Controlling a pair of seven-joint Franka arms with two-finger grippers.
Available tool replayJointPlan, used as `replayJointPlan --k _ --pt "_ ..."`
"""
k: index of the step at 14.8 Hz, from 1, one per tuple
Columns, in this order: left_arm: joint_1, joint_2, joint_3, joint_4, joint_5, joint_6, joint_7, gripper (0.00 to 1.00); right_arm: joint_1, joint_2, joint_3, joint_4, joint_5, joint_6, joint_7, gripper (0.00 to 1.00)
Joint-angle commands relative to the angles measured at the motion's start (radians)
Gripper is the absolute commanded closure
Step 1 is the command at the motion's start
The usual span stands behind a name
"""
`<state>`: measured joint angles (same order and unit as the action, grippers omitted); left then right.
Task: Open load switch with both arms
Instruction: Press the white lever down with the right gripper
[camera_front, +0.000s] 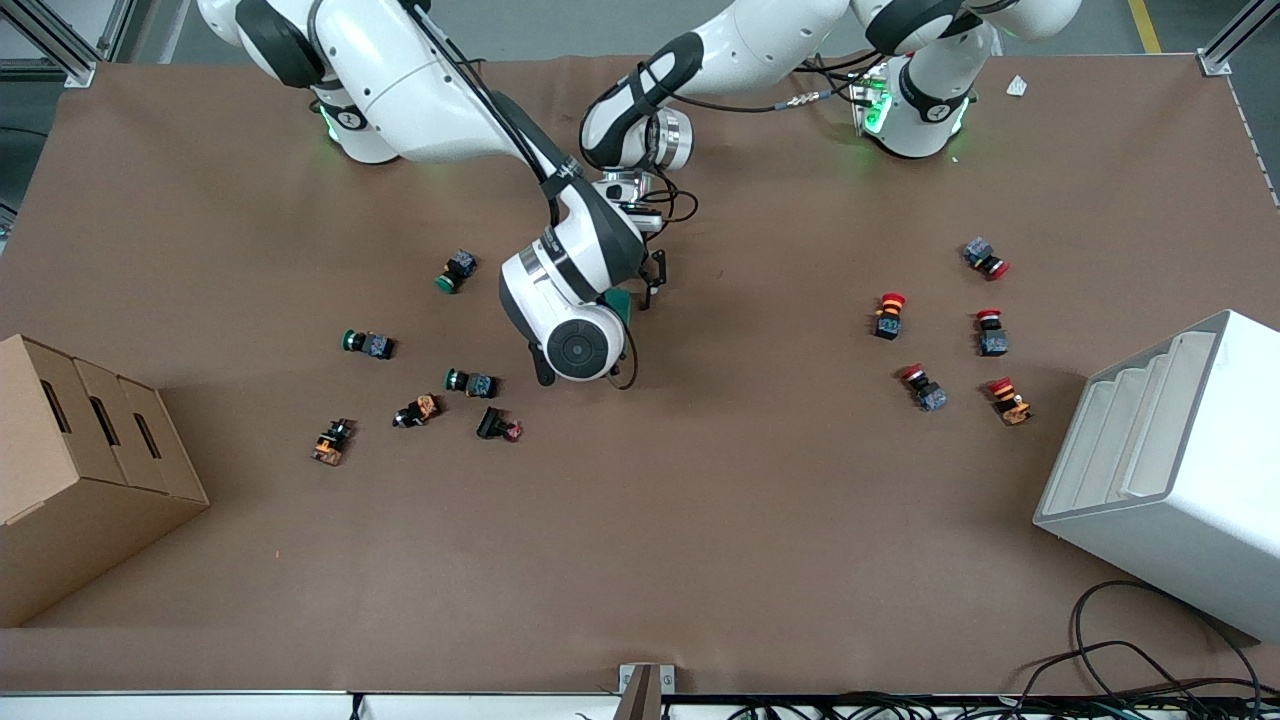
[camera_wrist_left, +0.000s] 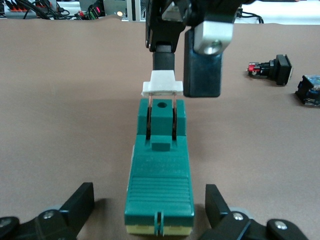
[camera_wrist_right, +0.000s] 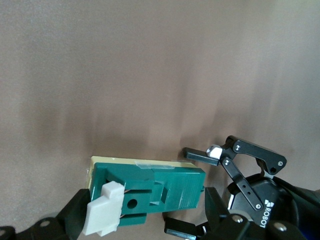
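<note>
The load switch (camera_front: 620, 302) is a dark-green block lying on the brown table, mostly covered in the front view by the right arm's hand. My left gripper (camera_wrist_left: 150, 210) is open, and its fingers (camera_wrist_left: 80, 205) flank the ribbed end of the switch (camera_wrist_left: 160, 175) with a gap on each side. My right gripper (camera_wrist_right: 147, 215) is open too and spans the switch (camera_wrist_right: 170, 187) lengthwise. One of its fingers (camera_wrist_left: 163, 57) stands right against the white toggle piece (camera_wrist_left: 161, 87). In the right wrist view the toggle (camera_wrist_right: 102, 210) points toward that finger (camera_wrist_right: 75, 217).
Green-capped push buttons (camera_front: 368, 344) and other small parts lie toward the right arm's end. Red-capped push buttons (camera_front: 889, 315) lie toward the left arm's end. A cardboard box (camera_front: 80, 460) and a white rack (camera_front: 1170, 460) stand at the table's two ends.
</note>
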<state>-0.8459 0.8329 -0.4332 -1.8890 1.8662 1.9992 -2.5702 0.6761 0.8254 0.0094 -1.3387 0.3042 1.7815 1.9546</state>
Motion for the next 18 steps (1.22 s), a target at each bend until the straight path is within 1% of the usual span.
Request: replayJointPlan --k 1,7,10,15,18 --pt "-0.009 -0.002 0.004 -0.03 0.013 -0.01 -0.035 0.01 0.005 -0.003 0.0 0.012 0.019 -0.057 0.012 0.0" --pt "-0.012 0.0 0.004 -0.03 0.013 -0.011 -0.033 0.01 0.003 -0.006 0.003 0.045 0.021 -0.135 0.01 0.0" --pt "-0.012 0.006 0.004 -0.027 0.014 -0.011 -0.033 0.01 -0.023 -0.011 0.04 0.07 0.021 -0.166 0.012 0.0" --pt "-0.021 0.012 0.002 -0.028 0.013 -0.011 -0.039 0.01 -0.023 -0.011 0.046 0.078 0.021 -0.223 0.01 0.0" --pt "-0.021 0.011 0.002 -0.028 0.013 -0.011 -0.051 0.01 -0.017 -0.009 0.058 0.075 0.021 -0.225 0.01 0.0"
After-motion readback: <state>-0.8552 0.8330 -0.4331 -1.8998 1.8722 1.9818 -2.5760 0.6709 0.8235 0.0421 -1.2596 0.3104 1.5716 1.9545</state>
